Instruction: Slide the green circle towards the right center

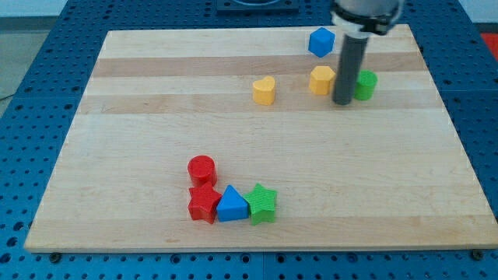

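The green circle point(366, 85) sits on the wooden board point(257, 140) at the view's upper right. My tip point(342, 102) is down on the board right against the green circle's left side, between it and a yellow hexagon block point(321, 79). The dark rod partly hides the green circle's left edge.
A blue hexagon block point(320, 42) lies near the top edge above the yellow hexagon. A yellow heart point(264, 90) lies to the left. At the view's bottom, a red cylinder point(201, 169), a red star point(204, 204), a blue triangle point(232, 204) and a green star point(262, 204) cluster together.
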{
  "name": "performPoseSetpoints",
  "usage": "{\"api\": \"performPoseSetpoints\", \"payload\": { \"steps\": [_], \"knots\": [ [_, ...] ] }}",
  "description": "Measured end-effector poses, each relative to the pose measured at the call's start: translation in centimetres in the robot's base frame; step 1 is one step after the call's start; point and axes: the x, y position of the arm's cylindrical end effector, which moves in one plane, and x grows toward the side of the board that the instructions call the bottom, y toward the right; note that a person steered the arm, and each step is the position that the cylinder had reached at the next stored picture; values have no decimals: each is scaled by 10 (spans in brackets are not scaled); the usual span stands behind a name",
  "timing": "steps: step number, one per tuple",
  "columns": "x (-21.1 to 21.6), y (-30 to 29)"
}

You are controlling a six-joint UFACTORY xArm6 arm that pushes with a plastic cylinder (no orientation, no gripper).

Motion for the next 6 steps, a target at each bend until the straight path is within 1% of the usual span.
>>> {"api": "performPoseSetpoints", "payload": {
  "steps": [1,2,3,4,5,6],
  "knots": [
    [9,42],
    [1,95],
    [-55,106],
    [-73,54],
    [-13,16],
    [24,-1]
  ]
}}
